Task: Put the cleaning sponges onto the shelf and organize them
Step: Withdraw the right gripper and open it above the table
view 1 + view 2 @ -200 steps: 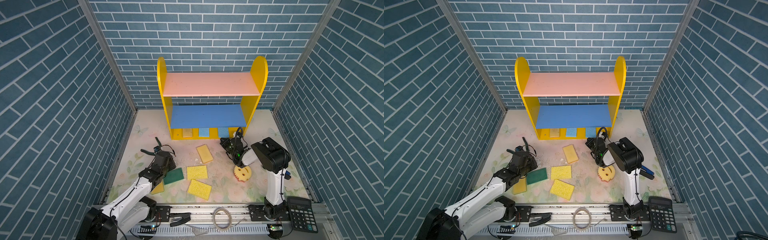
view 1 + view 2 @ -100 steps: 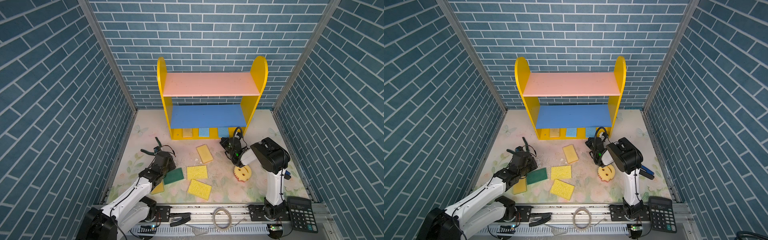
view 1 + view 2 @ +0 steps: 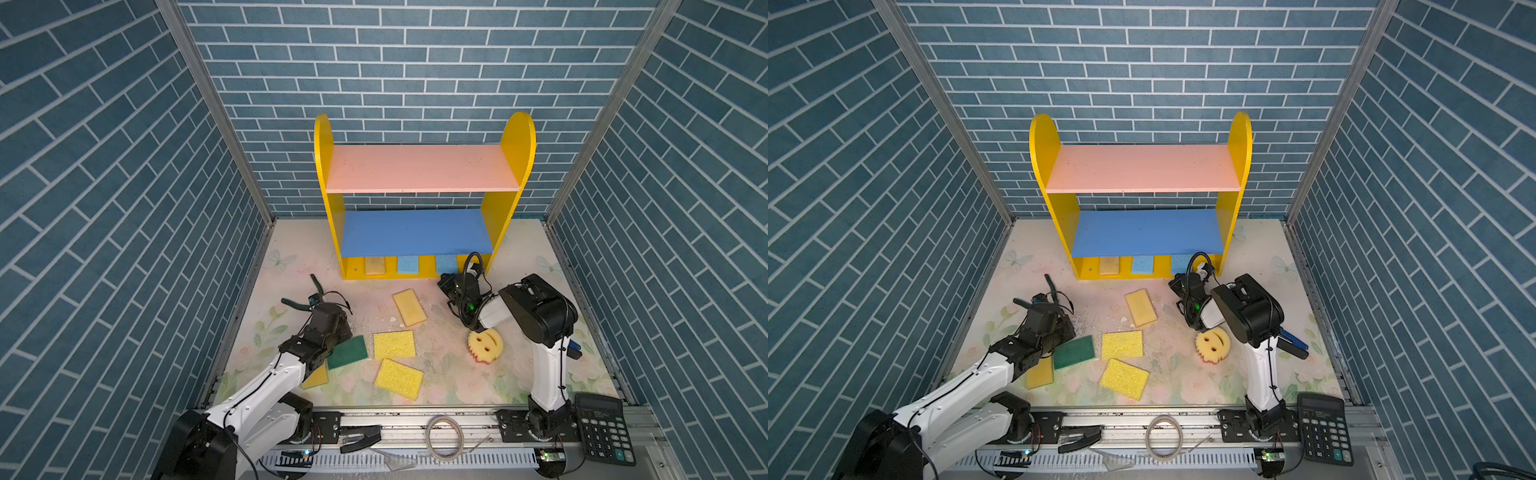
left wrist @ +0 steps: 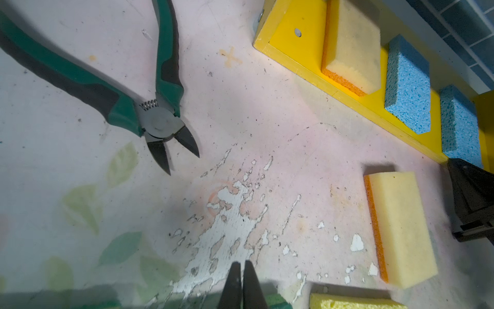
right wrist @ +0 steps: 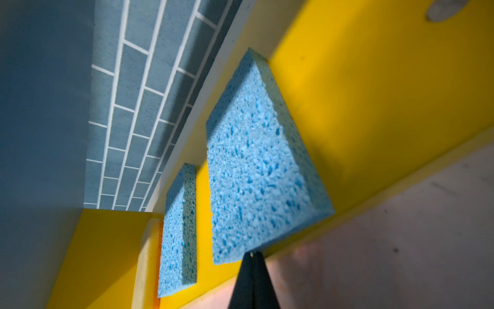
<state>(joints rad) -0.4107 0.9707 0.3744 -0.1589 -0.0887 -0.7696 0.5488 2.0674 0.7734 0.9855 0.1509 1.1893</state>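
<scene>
The right gripper [image 5: 253, 259] is shut, its fingers pressed together with nothing between them. Its tip sits at the front lower corner of the light blue sponge [image 5: 256, 160], which rests at the right end of the yellow base of the shelf [image 3: 517, 166]; whether the tip touches the foam or stops just short, I cannot tell. The left gripper [image 4: 242, 270] is also closed and empty, hanging over bare floor in front of the shelf's left end, just beside the green-topped sponge [image 3: 348, 352]. By my count about a third of the job is done. Three sponges sit in a spaced row on the shelf's base under the blue board: a tan sponge [image 3: 375, 265] toward the left, a second light blue sponge [image 3: 407, 264] in the middle, and the one at the right gripper's tip. The pink and blue boards hold nothing. Six sponges lie on the floor in front of the shelf:
- the green-topped one
- a pale yellow sponge [image 3: 409, 307] nearest the shelf
- two bright yellow sponges [image 3: 394, 345] farther out
- an orange-yellow sponge [image 3: 316, 376] partly under the left arm
- the smiley-face sponge [image 3: 485, 345] under the right arm

Green-handled cutters [image 4: 160, 112] lie near the shelf's left end.
</scene>
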